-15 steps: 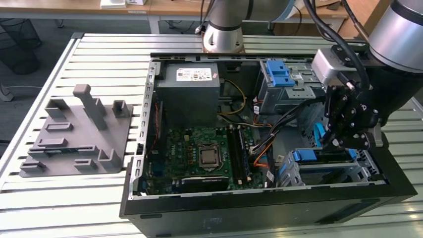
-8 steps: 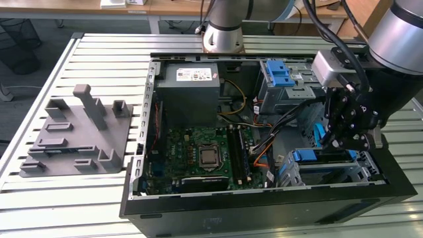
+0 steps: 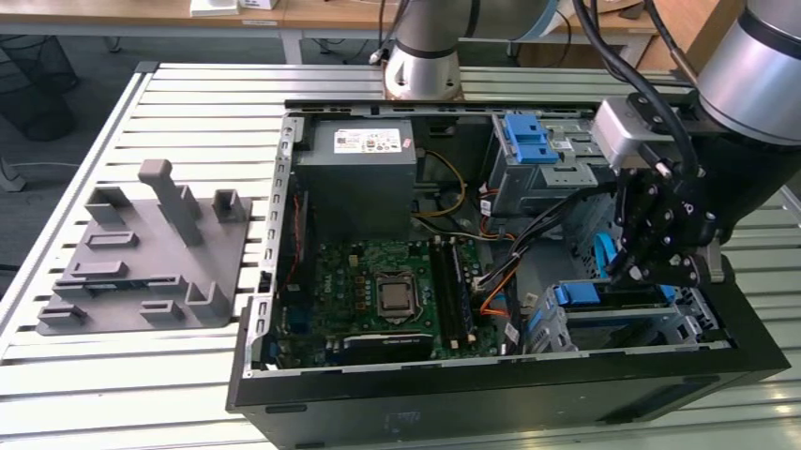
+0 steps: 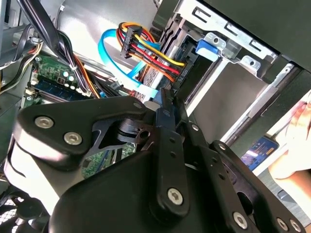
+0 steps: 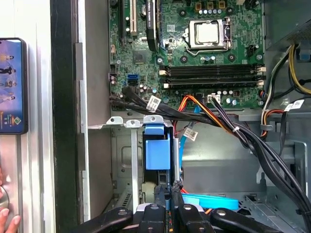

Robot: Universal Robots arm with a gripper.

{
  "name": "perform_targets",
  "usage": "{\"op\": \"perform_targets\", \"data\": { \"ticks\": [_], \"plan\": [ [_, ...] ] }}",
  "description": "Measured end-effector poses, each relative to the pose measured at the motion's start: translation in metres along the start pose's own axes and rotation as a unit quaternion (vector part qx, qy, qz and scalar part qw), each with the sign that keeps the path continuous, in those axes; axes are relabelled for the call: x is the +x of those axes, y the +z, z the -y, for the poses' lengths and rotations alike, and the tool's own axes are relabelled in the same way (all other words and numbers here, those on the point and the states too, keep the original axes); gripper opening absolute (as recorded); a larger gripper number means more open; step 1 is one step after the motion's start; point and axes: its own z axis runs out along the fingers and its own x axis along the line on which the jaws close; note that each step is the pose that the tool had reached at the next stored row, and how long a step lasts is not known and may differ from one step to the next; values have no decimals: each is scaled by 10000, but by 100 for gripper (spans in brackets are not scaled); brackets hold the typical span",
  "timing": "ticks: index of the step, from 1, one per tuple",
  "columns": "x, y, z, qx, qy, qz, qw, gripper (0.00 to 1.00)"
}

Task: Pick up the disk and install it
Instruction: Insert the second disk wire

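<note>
- The black, two-fingered gripper [image 3: 644, 272] reaches down into the open black computer case [image 3: 501, 394], at the corner on the exterior view's right nearest the camera; in the first wrist view its fingers [image 5: 163, 201] stand pressed close together, with only a sliver between the tips.
- From these pictures I cannot tell for certain whether anything thin is pinched there; nothing bulky is held.
- Just beyond the fingertips sits the disk [image 5: 158, 153], showing its blue plastic frame end-on, standing inside the grey metal drive cage [image 5: 129, 124] by the case wall. In the exterior view the blue edge [image 3: 613, 292] shows at the top of that cage, right beneath the gripper.
- I judge the disk already lifted and brought into its bay; what remains, as far as can be seen, is seating it fully. Whether it is locked home is hidden.
- A light-blue flat data cable [image 4: 109, 58] and a bundle of red, yellow and orange power wires [image 4: 150, 51] hang close by the cage.
- Further in lies the green motherboard [image 3: 375, 291] with its bare silver processor in its socket [image 5: 208, 33].
- Outside the case, on the slatted metal table [image 3: 188, 103], a grey plastic fixture block [image 3: 138, 253] stands toward the exterior view's left edge.
- A person's fingertips [image 5: 7, 223] and a phone [image 5: 12, 87] rest beside the case.
</note>
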Motion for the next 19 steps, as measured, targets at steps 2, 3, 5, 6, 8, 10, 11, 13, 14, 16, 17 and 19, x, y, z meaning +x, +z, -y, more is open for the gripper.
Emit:
{"op": "perform_targets", "data": {
  "ticks": [2,3,5,6,8,10,11,13,14,16,17,19],
  "plan": [
    [0,5,2,0,1,1,10000,17],
    [-1,8,3,-1,1,1,10000,17],
    [-1,12,7,-2,0,1,10000,17],
    [-1,13,9,-3,0,0,10000,17],
    [-2,16,14,-6,0,1,10000,17],
    [-2,19,20,-9,1,0,10000,17],
    [-2,20,22,-11,2,0,10000,17],
    [-3,22,26,-16,5,0,10000,17],
    [-3,22,27,-19,9,0,10000,17],
    [-4,24,29,-25,21,0,10000,17],
    [-4,25,30,-28,27,0,10000,17],
    [-4,27,32,-32,33,0,10000,17]
  ]
}}
